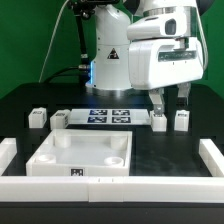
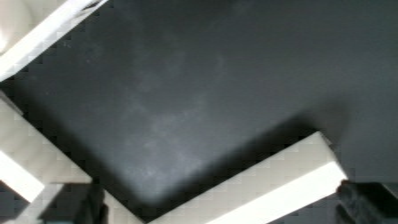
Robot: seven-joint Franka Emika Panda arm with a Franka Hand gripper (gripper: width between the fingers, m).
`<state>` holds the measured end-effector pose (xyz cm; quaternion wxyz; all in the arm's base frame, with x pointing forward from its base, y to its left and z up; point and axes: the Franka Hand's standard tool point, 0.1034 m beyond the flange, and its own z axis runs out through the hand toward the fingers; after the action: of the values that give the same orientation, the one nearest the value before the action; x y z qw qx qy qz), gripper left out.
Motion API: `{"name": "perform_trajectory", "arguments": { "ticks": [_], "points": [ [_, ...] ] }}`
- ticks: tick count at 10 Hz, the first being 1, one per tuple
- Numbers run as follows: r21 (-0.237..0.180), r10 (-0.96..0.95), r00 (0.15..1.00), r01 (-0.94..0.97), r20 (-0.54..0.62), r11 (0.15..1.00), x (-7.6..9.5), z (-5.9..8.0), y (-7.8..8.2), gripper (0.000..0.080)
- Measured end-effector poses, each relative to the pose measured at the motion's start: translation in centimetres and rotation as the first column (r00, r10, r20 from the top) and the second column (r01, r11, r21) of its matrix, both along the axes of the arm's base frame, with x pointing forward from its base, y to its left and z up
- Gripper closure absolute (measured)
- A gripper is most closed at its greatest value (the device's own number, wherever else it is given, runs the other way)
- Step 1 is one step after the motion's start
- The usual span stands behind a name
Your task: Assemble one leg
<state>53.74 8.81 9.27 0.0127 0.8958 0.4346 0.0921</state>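
Several small white legs with marker tags stand in a row on the black table. Two are at the exterior view's left (image 1: 38,117) (image 1: 60,118) and two at its right (image 1: 159,121) (image 1: 181,120). My gripper (image 1: 170,100) hangs above and in front of the right pair, with its jaws apart and nothing between them. The white tabletop (image 1: 48,157) lies at the front left. In the wrist view the gripper (image 2: 214,212) is open over dark table, with its fingertips (image 2: 64,205) at the picture's corners. No leg shows there.
The marker board (image 1: 108,116) lies between the two pairs of legs. White border walls run along the left (image 1: 8,150), front (image 1: 120,182) and right (image 1: 212,158). A white wall strip (image 2: 294,175) crosses the wrist view. The robot base stands behind.
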Motion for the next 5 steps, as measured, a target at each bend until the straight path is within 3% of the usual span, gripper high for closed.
{"name": "perform_trajectory", "arguments": {
  "ticks": [5],
  "points": [
    [0.005,-0.001,1.000,0.001,0.017,1.000,0.03,-0.01,-0.01,0.0150]
  ]
}}
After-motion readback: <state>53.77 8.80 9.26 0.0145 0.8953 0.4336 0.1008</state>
